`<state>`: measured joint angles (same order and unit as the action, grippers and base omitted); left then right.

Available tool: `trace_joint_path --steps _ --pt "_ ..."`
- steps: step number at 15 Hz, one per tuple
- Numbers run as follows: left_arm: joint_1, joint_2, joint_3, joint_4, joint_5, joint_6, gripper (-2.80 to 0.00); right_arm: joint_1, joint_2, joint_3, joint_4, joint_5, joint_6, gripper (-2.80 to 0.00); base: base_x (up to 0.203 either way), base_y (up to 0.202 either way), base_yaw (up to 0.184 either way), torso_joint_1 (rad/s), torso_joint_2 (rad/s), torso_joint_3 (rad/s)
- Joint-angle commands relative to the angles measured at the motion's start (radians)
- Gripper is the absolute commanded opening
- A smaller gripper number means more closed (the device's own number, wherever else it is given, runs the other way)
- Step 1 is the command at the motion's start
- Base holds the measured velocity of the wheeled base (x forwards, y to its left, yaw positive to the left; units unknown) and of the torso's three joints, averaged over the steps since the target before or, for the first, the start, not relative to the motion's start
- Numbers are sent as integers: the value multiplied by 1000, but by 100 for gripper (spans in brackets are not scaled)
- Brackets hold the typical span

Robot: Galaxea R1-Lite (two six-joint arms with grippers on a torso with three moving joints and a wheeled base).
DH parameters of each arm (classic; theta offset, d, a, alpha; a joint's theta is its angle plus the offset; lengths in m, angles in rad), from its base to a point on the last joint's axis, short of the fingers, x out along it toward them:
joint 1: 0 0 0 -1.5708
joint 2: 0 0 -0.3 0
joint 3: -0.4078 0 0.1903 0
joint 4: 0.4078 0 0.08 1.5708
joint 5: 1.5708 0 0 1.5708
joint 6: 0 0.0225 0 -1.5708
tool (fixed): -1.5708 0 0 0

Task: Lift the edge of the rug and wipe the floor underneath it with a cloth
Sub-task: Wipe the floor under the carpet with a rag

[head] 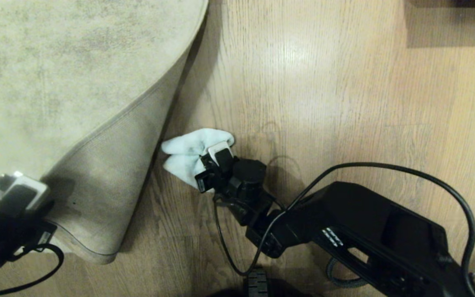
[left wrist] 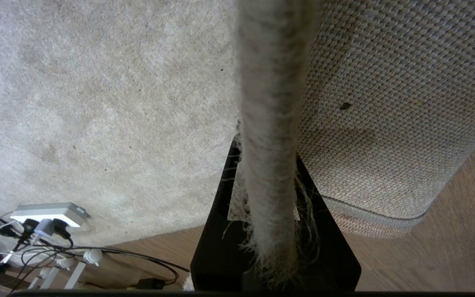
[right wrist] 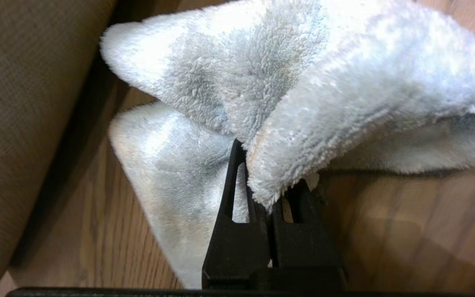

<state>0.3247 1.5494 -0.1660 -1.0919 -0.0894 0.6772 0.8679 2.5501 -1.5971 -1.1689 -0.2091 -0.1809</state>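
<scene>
The right gripper [head: 209,165] was seen pressed together on the cloth [head: 188,154], a fold of which was pinched between its two black fingers [right wrist: 237,231]. The cloth was held bunched, its fluffy pale blue-white lobes spreading out beyond the fingertips and lying on the floor [head: 324,103]. It was placed just beside the lifted rug, near the shadow under the raised flap, but whether it touched the rug could not be told.

The left gripper [head: 17,194] was found at the near left of the head view, clamped narrowly on the rug edge [left wrist: 270,165]. In the left wrist view the thick bound border was seen running between the fingers, with loose frayed threads hanging at its end. By this grip the corner of the rug was held up and folded over, so that the woven tan backing [head: 109,177] was turned upward and the bare wood planks were exposed beside it.

A white power strip [left wrist: 50,212] with plugs and cables was lying at the far border of the rug, on its pile.
</scene>
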Motion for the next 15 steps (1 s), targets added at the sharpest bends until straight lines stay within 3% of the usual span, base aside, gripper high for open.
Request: trace_joint_path --steps 1,4,11,15 --pt "1 2 0 -6 -1 4 -280 9 -56 53 -10 -1 -3 -280 0 0 0 0 0 0" --pt "1 5 -1 -6 -1 2 -280 48 -112 162 -26 -1 -3 -280 0 0 0 0 0 0" --pt "0 9 -2 -6 -1 2 -280 280 -74 280 -79 -17 2 -280 0 0 0 0 0 0" --pt "1 9 0 -6 -1 2 -280 321 8 276 -117 -21 16 -280 0 0 0 0 0 0"
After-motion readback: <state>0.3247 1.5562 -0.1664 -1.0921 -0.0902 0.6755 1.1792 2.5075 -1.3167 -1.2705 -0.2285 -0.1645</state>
